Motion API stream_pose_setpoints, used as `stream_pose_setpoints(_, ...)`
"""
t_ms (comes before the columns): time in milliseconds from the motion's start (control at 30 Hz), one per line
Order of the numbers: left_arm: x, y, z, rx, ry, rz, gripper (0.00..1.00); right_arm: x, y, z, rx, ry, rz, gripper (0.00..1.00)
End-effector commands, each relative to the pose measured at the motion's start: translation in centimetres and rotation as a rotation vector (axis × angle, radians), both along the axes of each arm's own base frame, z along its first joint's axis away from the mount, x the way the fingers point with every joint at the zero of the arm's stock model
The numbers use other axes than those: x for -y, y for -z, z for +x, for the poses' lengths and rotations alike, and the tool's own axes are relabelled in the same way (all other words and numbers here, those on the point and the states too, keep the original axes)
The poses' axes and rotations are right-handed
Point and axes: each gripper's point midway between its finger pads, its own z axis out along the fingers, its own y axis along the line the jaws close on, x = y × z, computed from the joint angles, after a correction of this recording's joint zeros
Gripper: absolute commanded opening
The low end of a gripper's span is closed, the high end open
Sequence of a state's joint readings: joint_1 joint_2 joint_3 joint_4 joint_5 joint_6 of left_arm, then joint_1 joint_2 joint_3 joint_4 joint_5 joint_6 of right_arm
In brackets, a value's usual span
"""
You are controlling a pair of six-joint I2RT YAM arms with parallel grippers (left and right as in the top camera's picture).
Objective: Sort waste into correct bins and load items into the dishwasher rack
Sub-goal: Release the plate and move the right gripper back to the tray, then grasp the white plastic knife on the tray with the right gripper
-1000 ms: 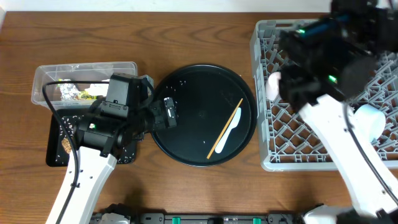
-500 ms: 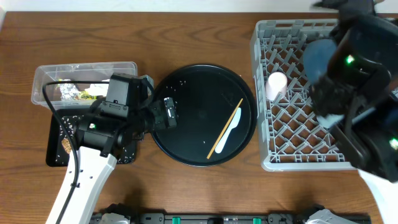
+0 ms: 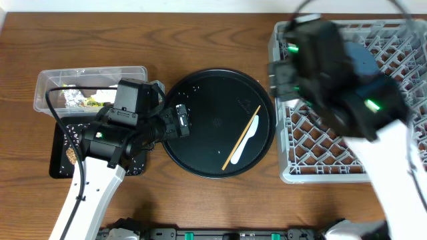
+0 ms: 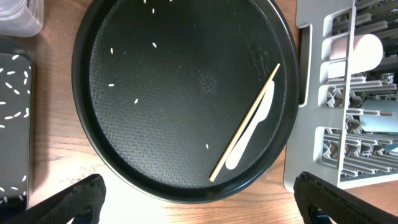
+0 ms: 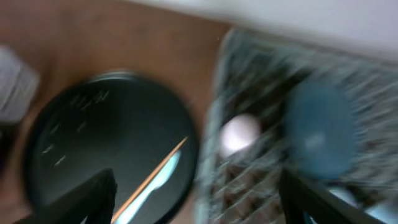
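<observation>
The wooden chopstick [image 3: 241,140] and white plastic spoon [image 3: 248,141] lie side by side on the right of the large round black tray [image 3: 200,87]; both also show in the left wrist view, chopstick [image 4: 245,127] and spoon [image 4: 256,127]. Loose rice grains [image 4: 134,62] dot that tray. My left gripper [image 3: 181,120] is open and empty at the tray's left edge. My right gripper [image 3: 283,70], blurred, is open and empty over the left edge of the grey dishwasher rack [image 3: 320,177]. The rack holds the pink cup [image 5: 239,134], dark blue dish [image 5: 320,130] and light blue cup [image 4: 376,121].
The clear tub [image 3: 133,70] at the left holds the yellow-silver wrapper [image 3: 83,101]. In front of it the flat black tray [image 3: 57,167] carries the brown lump [image 3: 70,155] and rice grains [image 4: 15,93]. My right arm hides the rack's middle from overhead.
My right arm has swung from over the rack's right side leftward to its left edge, now covering the pink cup from overhead. The left arm, chopstick and spoon have not moved.
</observation>
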State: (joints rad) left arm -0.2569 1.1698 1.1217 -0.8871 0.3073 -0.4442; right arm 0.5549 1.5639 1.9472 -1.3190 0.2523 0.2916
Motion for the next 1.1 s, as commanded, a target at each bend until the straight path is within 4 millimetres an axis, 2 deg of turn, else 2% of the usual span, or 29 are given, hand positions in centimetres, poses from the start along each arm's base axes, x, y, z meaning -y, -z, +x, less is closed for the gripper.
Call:
stream_pose_setpoints(0, -0.3, 0.2, 0.1, 0.001, -0.003, 0.016, 0.98, -2.7, 3.9, -0.5, -0.2, 0.08, 0.144, 0.78)
stream_pose_setpoints(133, -0.3, 0.2, 0.1, 0.001, -0.002, 0.016, 0.98, -3.3, 7.7, -0.2, -0.333, 0.197, 0.144, 0.78)
stream_pose_setpoints(233, -0.3, 0.2, 0.1, 0.001, -0.002, 0.016, 0.98, -4.8, 9.9, -0.4, -0.431, 0.217, 0.18, 0.76)
stream_pose_setpoints(367, -0.3, 0.2, 0.1, 0.001, -0.003, 0.016, 0.98, -6.3, 12.9, -0.7, -0.525, 0.309, 0.193, 0.64)
stream_pose_setpoints(533, -0.3, 0.2, 0.1, 0.001, -0.002, 0.016, 0.98, -7.3, 17.0, -1.9, -0.604, 0.43, 0.151, 0.59)
stream_pose_setpoints(667, -0.3, 0.2, 0.1, 0.001, -0.003, 0.016, 0.98, -8.1, 20.1, -3.0, -0.624, 0.421, 0.111, 0.57)
stream_pose_setpoints(900, -0.3, 0.2, 0.1, 0.001, -0.002, 0.016, 0.98, -6.7, 26.1, -5.9, -0.686, 0.523, 0.048, 0.53)
stream_pose_setpoints(1067, -0.3, 0.2, 0.1, 0.001, -0.003, 0.016, 0.98, -6.7, 28.4, -6.5, -0.7, 0.532, 0.063, 0.46)
